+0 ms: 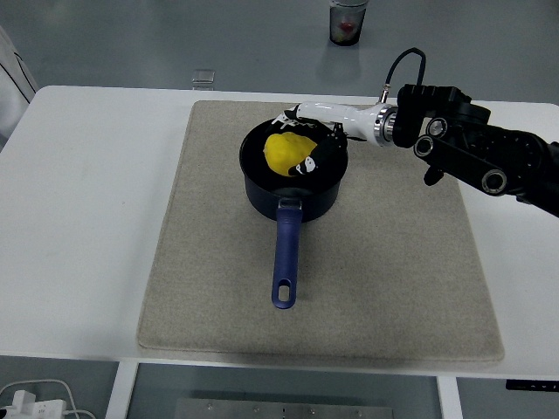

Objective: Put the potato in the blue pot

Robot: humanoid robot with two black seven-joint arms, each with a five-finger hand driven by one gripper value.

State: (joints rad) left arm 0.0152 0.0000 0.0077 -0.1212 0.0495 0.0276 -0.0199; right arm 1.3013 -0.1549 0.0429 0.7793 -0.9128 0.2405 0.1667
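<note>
no readable text, labels or numbers anywhere in view

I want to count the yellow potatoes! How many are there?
1. The potato sits inside the blue pot on the mat, with the right robot hand on it. The hand covers part of the pot, so another could hide there.

Potato [285, 153] inside blue pot [292, 192]

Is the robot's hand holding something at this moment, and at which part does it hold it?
Yes. The right hand holds the yellow potato inside the blue pot, with its fingers curled around the potato's right and far sides.
</note>
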